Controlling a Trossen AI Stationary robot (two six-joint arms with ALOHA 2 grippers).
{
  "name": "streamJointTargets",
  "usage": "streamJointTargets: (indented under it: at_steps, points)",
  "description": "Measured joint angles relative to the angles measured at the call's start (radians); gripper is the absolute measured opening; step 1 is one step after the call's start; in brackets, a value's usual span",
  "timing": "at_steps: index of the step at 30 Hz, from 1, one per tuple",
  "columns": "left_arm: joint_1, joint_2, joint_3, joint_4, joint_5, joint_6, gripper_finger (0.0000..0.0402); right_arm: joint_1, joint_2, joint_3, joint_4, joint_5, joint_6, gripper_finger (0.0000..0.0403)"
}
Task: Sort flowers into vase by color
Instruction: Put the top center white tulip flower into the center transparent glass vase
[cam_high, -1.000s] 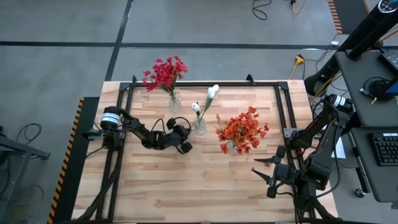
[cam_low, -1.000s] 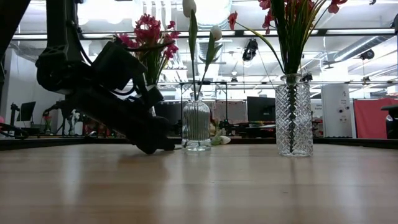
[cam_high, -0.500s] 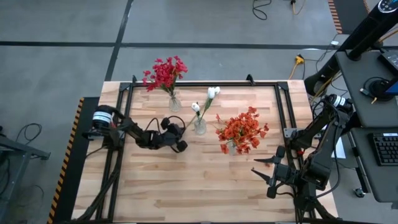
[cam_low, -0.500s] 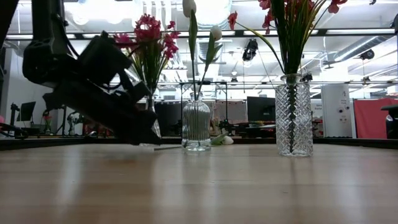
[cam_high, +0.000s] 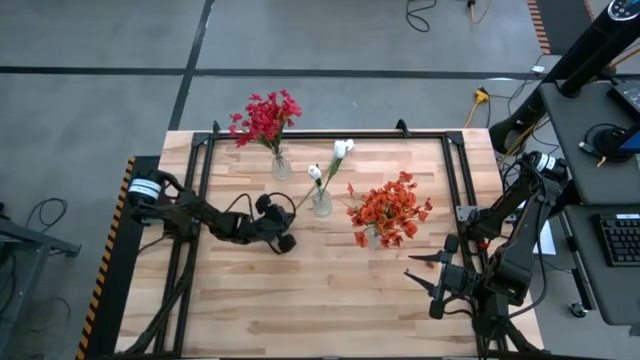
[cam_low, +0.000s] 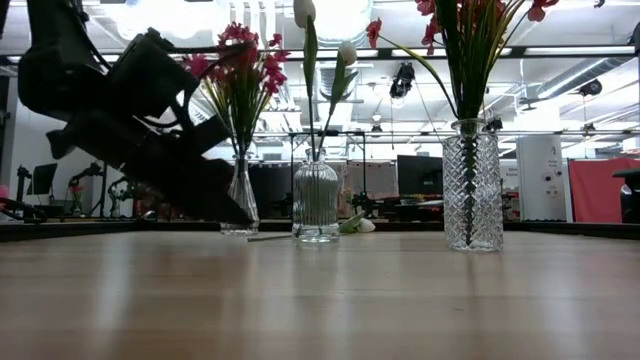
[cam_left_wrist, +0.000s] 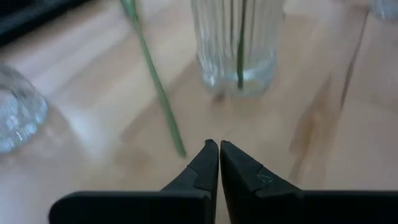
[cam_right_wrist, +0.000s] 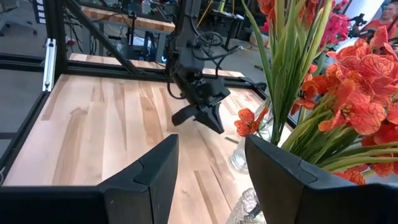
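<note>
- Orange-red flowers (cam_low: 470, 40): tops cut by upper edge, low view.
- White bud (cam_low: 303, 10): cropped at same edge.
- Ribbed vase (cam_left_wrist: 236, 43): rim out of frame, left wrist view.
- Loose green stem (cam_left_wrist: 155, 87): upper end cut off, head unseen there.
- Right gripper (cam_right_wrist: 208, 168): finger bases below frame, right wrist view.
- Crimson vase (cam_low: 240, 195): base visible beside left arm (cam_low: 140, 130).

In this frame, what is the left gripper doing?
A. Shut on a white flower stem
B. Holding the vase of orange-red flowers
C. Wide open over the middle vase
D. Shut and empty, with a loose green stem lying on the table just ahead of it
D: the left gripper has its fingers pressed together with nothing between them, while a loose green stem lies on the table ahead, beside the ribbed glass vase.
</note>
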Motion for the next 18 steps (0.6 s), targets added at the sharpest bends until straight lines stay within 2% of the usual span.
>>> streamJointTargets:
  at_steps: [5,14,18]
  points:
    - [0.025,0.048,0.002,0.148,-0.017,0.089,0.0030,0.000,0.000,0.000,0.001,0.007,0.000,0.0178]
    - [0.069,0.153,0.016,0.225,-0.041,0.120,0.0151,0.000,-0.001,0.000,0.001,0.009,0.002,0.0178]
    - [0.080,0.180,0.028,0.225,-0.042,0.142,0.0190,0.000,-0.001,0.000,0.001,0.010,0.001,0.0178]
